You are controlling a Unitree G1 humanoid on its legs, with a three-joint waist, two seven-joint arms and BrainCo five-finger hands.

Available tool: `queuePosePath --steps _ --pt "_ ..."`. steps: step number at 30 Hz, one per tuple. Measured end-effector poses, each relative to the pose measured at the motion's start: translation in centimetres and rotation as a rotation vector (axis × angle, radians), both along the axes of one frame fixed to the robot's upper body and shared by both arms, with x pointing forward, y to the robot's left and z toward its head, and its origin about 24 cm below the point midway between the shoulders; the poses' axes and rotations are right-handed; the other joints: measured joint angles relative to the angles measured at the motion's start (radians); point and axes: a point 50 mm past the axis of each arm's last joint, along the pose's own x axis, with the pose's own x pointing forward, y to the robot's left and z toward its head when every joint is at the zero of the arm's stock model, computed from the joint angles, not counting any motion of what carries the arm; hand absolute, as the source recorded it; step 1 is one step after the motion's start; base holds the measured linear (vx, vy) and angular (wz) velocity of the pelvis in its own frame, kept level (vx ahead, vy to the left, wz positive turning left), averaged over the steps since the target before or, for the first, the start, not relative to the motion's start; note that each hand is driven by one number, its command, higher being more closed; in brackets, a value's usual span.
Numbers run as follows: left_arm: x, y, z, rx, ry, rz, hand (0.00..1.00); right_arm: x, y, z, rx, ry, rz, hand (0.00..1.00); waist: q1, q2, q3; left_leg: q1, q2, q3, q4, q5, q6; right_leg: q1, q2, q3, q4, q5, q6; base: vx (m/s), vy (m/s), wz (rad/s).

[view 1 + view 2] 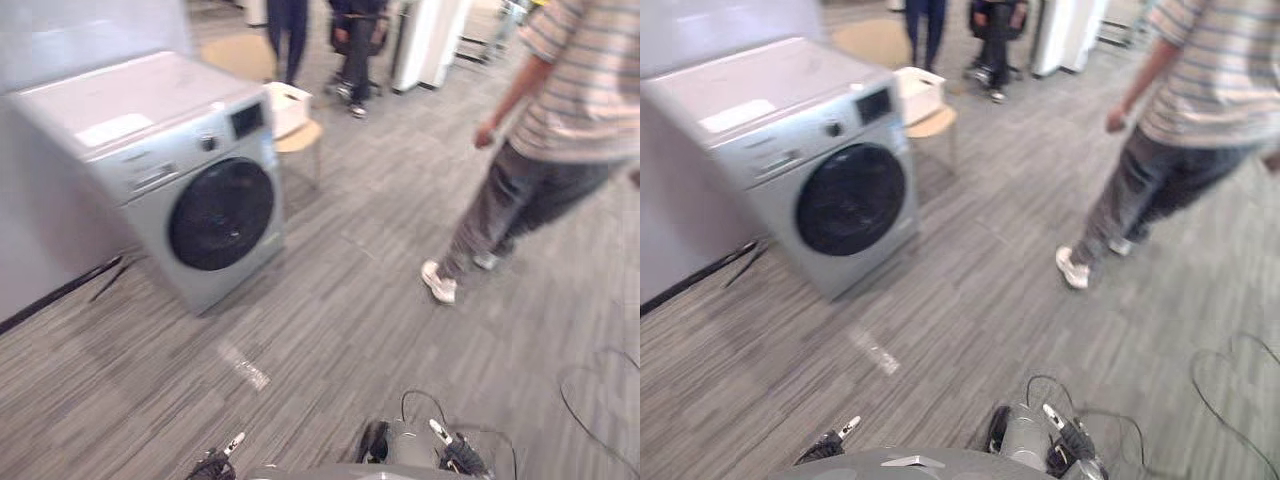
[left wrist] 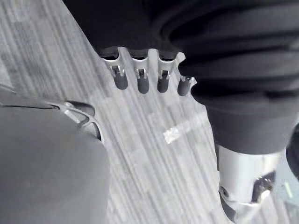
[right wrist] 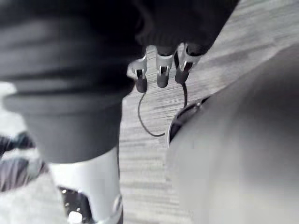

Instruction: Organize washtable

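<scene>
Washing machine [image 1: 150,150] upright, door [image 1: 221,214] facing lower right, left hand [image 2: 141,80], right hand [image 3: 161,75] loose-fingered, empty

The place reads as an open lab or demo hall, not a home. A washing machine [image 1: 180,180] stands free at the left on grey striped office carpet [image 1: 350,300]. A person [image 1: 540,150] stands at the right, and at the far end one stands and another sits.

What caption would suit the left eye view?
A grey washing machine, door shut, stands on a striped floor; a person in a striped shirt is to its right.
</scene>
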Motion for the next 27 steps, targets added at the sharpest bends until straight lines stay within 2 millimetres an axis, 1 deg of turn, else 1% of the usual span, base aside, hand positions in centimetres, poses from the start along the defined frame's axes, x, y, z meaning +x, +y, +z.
queuePosePath --steps 1,2,3,4,5,6,7,8,9,10,11,12,13,14,15,16,17,18,19,20,21,22,23,24,25,26,27 --pt "-0.2 -0.4 -0.2 -0.015 0.013 0.003 0.0 -0.8 -0.7 -0.1 -0.007 0.029 -0.023 0.0 -0.01 0.019 0.008 0.017 0.022 -0.004 0.004 -0.023 0.002 -0.001 0.028 -0.003 0.029 -0.021 -0.016 0.4 -0.347 -0.64" --pt "-0.5 -1.1 -0.3 -0.035 0.022 0.009 0.0 -2.1 -0.9 -0.3 -0.004 0.061 -0.066 0.0 -0.024 0.065 -0.013 0.033 0.052 -0.029 0.019 -0.03 0.015 0.002 0.064 -0.016 0.059 -0.083 -0.028 0.45 -0.372 -0.32" --pt "-0.5 -1.4 -0.4 -0.046 0.02 0.025 0.0 -3.4 -1.2 -0.4 -0.005 0.088 -0.107 0.0 -0.028 0.073 -0.019 0.022 0.081 -0.082 0.089 -0.023 0.014 0.008 0.084 -0.021 0.083 -0.118 -0.033 0.44 -0.453 -0.33" --pt "-0.7 -1.2 -0.4 -0.05 0.007 0.08 0.0 -4.4 -1.2 -0.5 0.007 0.112 -0.156 0.0 -0.027 0.08 -0.021 -0.048 0.138 -0.171 0.297 -0.014 0.022 0.031 0.119 -0.018 0.097 -0.155 -0.045 0.34 -0.37 -0.41" --pt "-0.7 -1.2 -0.3 -0.051 0.003 0.1 0.0 -4.7 -1.1 -0.6 0.013 0.121 -0.17 0.0 -0.024 0.084 -0.02 -0.099 0.165 -0.221 0.429 0.011 0.043 0.047 0.143 -0.011 0.097 -0.173 -0.053 0.37 -0.395 -0.69" --pt "-1.4 -1.2 -0.4 -0.054 0.011 0.131 0.0 -5.1 -0.8 -0.7 0.024 0.131 -0.178 0.0 -0.014 0.093 -0.023 -0.208 0.192 -0.33 0.668 0.149 0.14 0.086 0.197 0.011 0.09 -0.208 -0.076 0.38 -0.283 -0.83" --pt "-2.2 -1.2 -0.5 -0.056 0.028 0.135 0.0 -4.9 -0.8 -0.7 0.02 0.129 -0.171 0.0 0.0 0.087 -0.022 -0.274 0.182 -0.414 0.822 0.2 0.127 0.117 0.234 0.04 0.077 -0.228 -0.091 0.43 -0.305 -1.07" --pt "-2.8 -1.5 -0.5 -0.064 0.044 0.133 0.0 -4.8 -1.0 -0.7 0.018 0.131 -0.164 0.0 0.014 0.09 -0.019 -0.336 0.155 -0.46 0.949 0.183 0.112 0.159 0.268 0.07 0.059 -0.24 -0.107 0.43 -0.224 -1.04" --pt "-3.6 -1.4 -0.6 -0.063 0.064 0.124 0.0 -4.8 -0.7 -0.8 0.028 0.146 -0.152 0.0 0.024 0.083 -0.016 -0.425 0.098 -0.478 1.041 0.143 0.096 0.223 0.292 0.1 0.008 -0.247 -0.111 0.44 -0.226 -0.86" --pt "-4.2 -0.8 -0.5 -0.046 0.084 0.096 0.0 -4.4 -0.2 -0.9 0.039 0.158 -0.11 0.0 0.033 0.058 -0.012 -0.504 0.035 -0.46 1.007 0.1 0.082 0.286 0.294 0.124 -0.058 -0.245 -0.104 0.39 -0.201 -0.58" --pt "-4.5 -0.6 -0.5 -0.04 0.093 0.087 0.0 -4.0 -0.1 -0.9 0.035 0.158 -0.07 0.0 0.039 0.044 -0.012 -0.538 0.012 -0.437 0.952 0.086 0.083 0.318 0.293 0.136 -0.095 -0.241 -0.093 0.42 -0.216 -0.52" --pt "-5.1 -0.7 -0.5 -0.04 0.11 0.08 0.0 -2.5 0.2 -0.9 0.034 0.135 -0.019 0.0 0.049 0.025 -0.009 -0.589 -0.014 -0.388 0.773 0.078 0.092 0.373 0.292 0.159 -0.156 -0.228 -0.07 0.36 -0.164 -0.44" --pt "-5.2 -0.6 -0.5 -0.037 0.11 0.082 0.0 -1.8 0.4 -0.8 0.031 0.122 0.009 0.0 0.055 0.024 -0.01 -0.609 -0.023 -0.371 0.677 0.078 0.091 0.394 0.294 0.168 -0.182 -0.229 -0.068 0.49 -0.169 -0.39" --pt "-5.9 -0.8 -0.5 -0.043 0.129 0.09 0.0 -0.6 0.5 -0.6 0.022 0.096 0.056 0.0 0.062 0.025 -0.011 -0.64 -0.066 -0.372 0.422 0.104 0.07 0.439 0.3 0.185 -0.238 -0.236 -0.058 0.5 -0.107 -0.25" --pt "-6.2 -1.4 -0.6 -0.055 0.136 0.094 0.0 0.2 0.4 -0.5 0.016 0.079 0.067 0.0 0.077 0.035 -0.012 -0.628 -0.095 -0.401 0.197 0.157 0.043 0.477 0.307 0.21 -0.277 -0.239 -0.052 0.61 -0.085 -0.39" --pt "-6.4 -1.6 -0.6 -0.059 0.137 0.095 0.0 0.8 0.1 -0.3 0.006 0.065 0.078 0.0 0.093 0.052 -0.018 -0.615 -0.108 -0.441 0.052 0.198 0.018 0.504 0.318 0.234 -0.302 -0.246 -0.043 0.64 0.035 -0.87" --pt "-7.7 -2.5 -0.7 -0.082 0.175 0.107 0.0 1.6 -0.2 -0.1 -0.008 0.049 0.111 0.0 0.117 0.048 -0.028 -0.627 -0.134 -0.483 0.049 0.291 0.049 0.538 0.299 0.271 -0.299 -0.288 -0.023 0.8 0.052 -1.02" --pt "-8.9 -2.6 -0.8 -0.088 0.215 0.121 0.0 1.5 0.3 -0.2 0.004 0.042 0.12 0.0 0.117 0.019 -0.059 -0.628 -0.171 -0.459 0.105 0.314 0.084 0.54 0.248 0.29 -0.229 -0.329 0.018 0.82 0.109 -0.93" --pt "-9.3 -3.1 -0.9 -0.105 0.233 0.131 0.0 1.5 0.2 -0.2 0.002 0.035 0.11 0.0 0.115 0.003 -0.05 -0.618 -0.19 -0.454 0.156 0.322 0.112 0.487 0.219 0.301 -0.045 -0.345 0.044 0.67 0.073 -0.52" --pt "-9.3 -3.1 -0.9 -0.107 0.233 0.133 0.0 1.3 0.2 -0.2 0.007 0.036 0.099 0.0 0.115 0.005 -0.047 -0.601 -0.196 -0.448 0.186 0.316 0.124 0.445 0.2 0.307 0.103 -0.337 0.055 0.52 0.116 -0.38" --pt "-8.8 -2.0 -0.8 -0.084 0.225 0.118 0.0 0.8 1.0 -0.4 0.03 0.041 0.078 0.0 0.105 -0.031 -0.029 -0.531 -0.226 -0.416 0.215 0.245 0.15 0.353 0.139 0.297 0.397 -0.203 0.063 0.56 0.052 -0.02" --pt "-8.2 -1.3 -0.7 -0.065 0.217 0.096 0.0 -0.2 1.5 -0.7 0.046 0.063 0.068 0.0 0.074 -0.04 -0.012 -0.439 -0.251 -0.433 0.209 0.198 0.172 0.317 0.078 0.248 0.572 -0.087 0.051 0.6 0.003 0.19" --pt "-7.8 -0.8 -0.6 -0.052 0.205 0.078 0.0 -0.7 1.4 -0.8 0.047 0.073 0.061 0.0 0.063 -0.038 -0.01 -0.399 -0.252 -0.445 0.203 0.176 0.177 0.299 0.058 0.222 0.62 -0.096 0.034 0.48 -0.032 0.22" --pt "-6.3 0.0 -0.4 -0.024 0.154 0.065 0.0 -1.3 1.1 -0.8 0.042 0.076 0.046 0.0 0.059 -0.015 -0.01 -0.314 -0.238 -0.453 0.168 0.134 0.187 0.235 0.053 0.199 0.659 -0.122 -0.001 0.26 -0.025 -0.08" --pt "-4.8 0.4 -0.2 -0.007 0.105 0.056 0.0 -1.5 0.8 -0.7 0.035 0.072 0.037 0.0 0.055 -0.002 -0.006 -0.255 -0.217 -0.459 0.13 0.107 0.186 0.177 0.065 0.189 0.634 -0.146 -0.009 0.08 -0.018 -0.17" --pt "-2.1 0.6 0.1 0.015 0.028 0.041 0.0 -1.6 0.3 -0.6 0.026 0.055 -0.004 0.0 0.045 0.015 -0.007 -0.192 -0.185 -0.476 0.091 0.08 0.178 0.102 0.082 0.15 0.528 -0.177 -0.002 -0.06 -0.005 0.0" --pt "-0.9 0.6 0.2 0.02 -0.003 0.033 0.0 -1.7 0.2 -0.5 0.021 0.051 -0.011 0.0 0.035 0.02 -0.008 -0.166 -0.172 -0.488 0.077 0.065 0.174 0.069 0.085 0.123 0.449 -0.179 0.003 -0.05 -0.009 0.42"
